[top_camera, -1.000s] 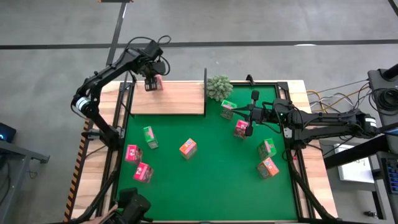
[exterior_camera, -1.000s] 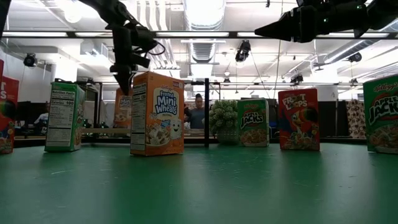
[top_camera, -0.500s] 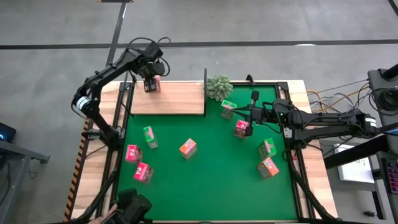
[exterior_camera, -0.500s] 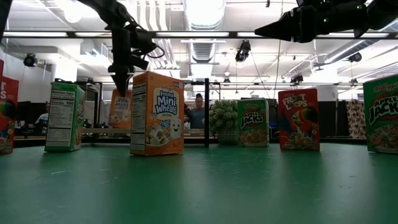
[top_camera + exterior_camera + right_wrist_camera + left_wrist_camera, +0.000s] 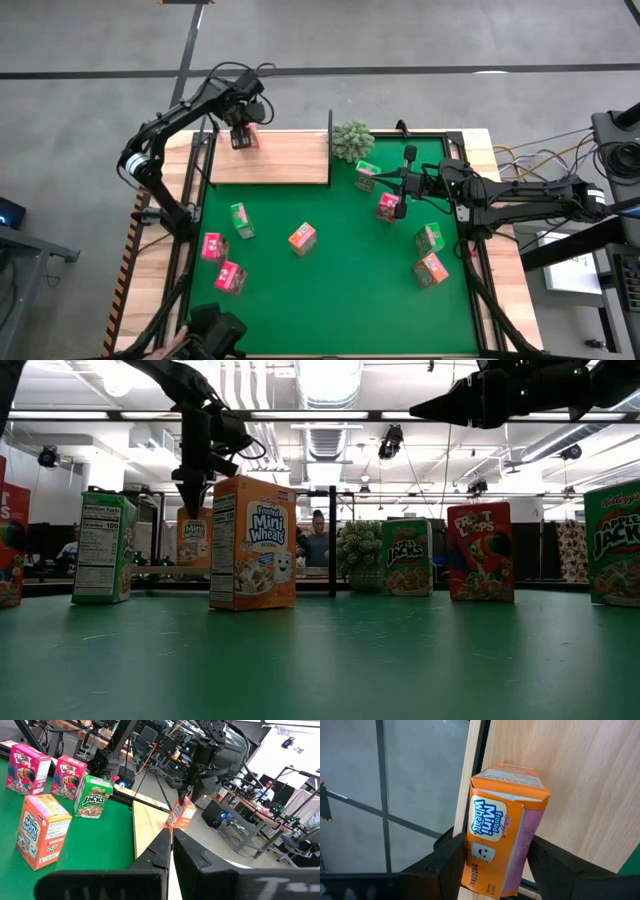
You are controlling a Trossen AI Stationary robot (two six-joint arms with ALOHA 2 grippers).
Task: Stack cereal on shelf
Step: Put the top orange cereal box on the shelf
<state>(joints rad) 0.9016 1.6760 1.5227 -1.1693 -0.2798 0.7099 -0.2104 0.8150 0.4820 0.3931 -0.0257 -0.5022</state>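
On the near part of the green mat loose cereal boxes stand scattered: two pink-red and one green at the left, an orange one mid-desk. Farther right, the right claw hovers pinched shut, empty, beside a pink-red box. At the far left, the shelf carries one orange box standing upright at its far-left corner; the left claw hangs directly above, its fingers loosely flanking the box, seemingly letting go.

An orange box stands upright on the light wood shelf, at its far left corner, between my open left gripper fingers. Eight more boxes sit upright on the green mat: two pink-red, three green, two orange, another pink-red.
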